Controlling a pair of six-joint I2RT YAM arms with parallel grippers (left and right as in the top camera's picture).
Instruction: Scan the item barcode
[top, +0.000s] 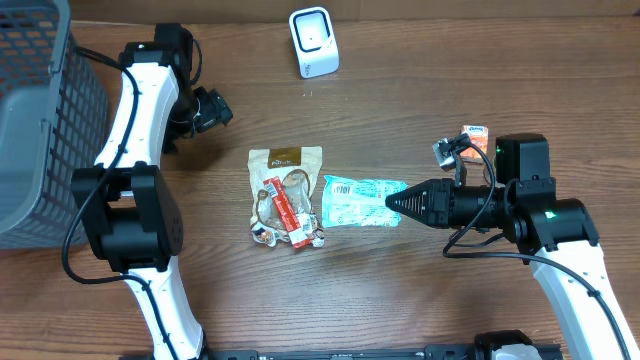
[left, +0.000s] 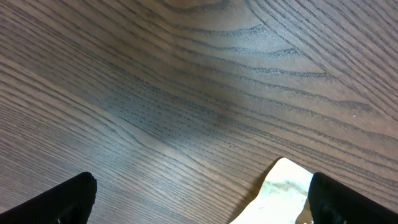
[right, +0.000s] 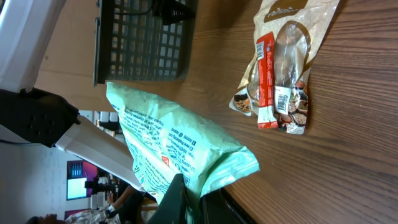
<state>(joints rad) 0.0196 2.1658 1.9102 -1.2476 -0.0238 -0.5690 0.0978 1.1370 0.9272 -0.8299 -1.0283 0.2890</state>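
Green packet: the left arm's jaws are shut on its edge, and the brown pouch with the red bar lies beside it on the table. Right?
Wrong arm. The right gripper holds the green packet, jaws shut on its edge, as the overhead view shows. The brown pouch with the red bar does lie beside it on the table.
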